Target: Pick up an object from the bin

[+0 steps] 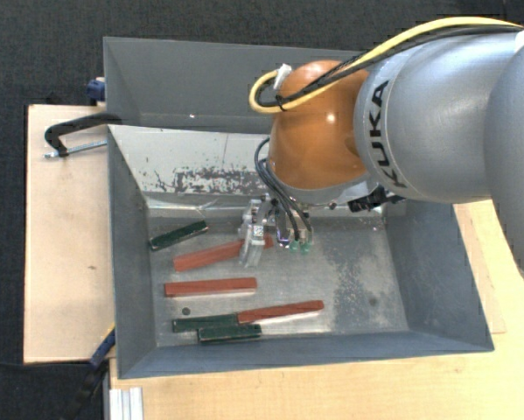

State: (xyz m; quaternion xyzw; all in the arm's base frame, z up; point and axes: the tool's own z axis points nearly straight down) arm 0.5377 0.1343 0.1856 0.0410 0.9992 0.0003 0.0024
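**Claw (255, 234) down on the red-brown bar (207, 257)**

Your claw sat low at the right end of the tilted red-brown bar, mid-floor in the bin (436, 269), probably because that end lay clear of the other sticks (211, 286). I couldn't tell whether it was spread or closed, or gripping anything.

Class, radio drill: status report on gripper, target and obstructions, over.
Gripper low at right end of angled red-brown stick. Grasp not confirmed. Green stick lies beside, apart.
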